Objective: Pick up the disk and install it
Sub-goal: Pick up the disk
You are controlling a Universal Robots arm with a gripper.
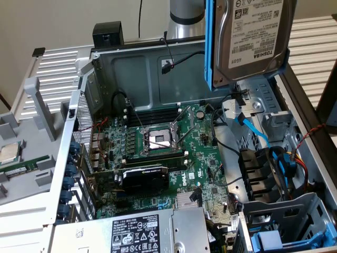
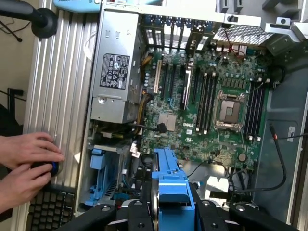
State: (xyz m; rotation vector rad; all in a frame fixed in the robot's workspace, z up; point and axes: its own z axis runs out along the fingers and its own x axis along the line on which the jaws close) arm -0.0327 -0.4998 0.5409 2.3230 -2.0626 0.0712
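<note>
While the open grey sheet-metal computer case [image 1: 113,68] lies beneath, the flat silver-grey disk [image 1: 253,39] in its bright blue plastic carrier [image 2: 171,190] hangs above the case's far end on the exterior view's right, clamped by the carrier edges, the soundest hold, between the black gripper's [image 2: 168,211] half-closed jaws, judged rigid, dense and shock-sensitive, its white label [image 1: 258,26] reading TOSHIBA.

Legible: brand TOSHIBA, inverted, on white label [image 1: 257,29] of the disk [image 1: 247,66]; fine print on black-and-white label [image 1: 138,235] of power supply [image 1: 187,224] not readable.
</note>
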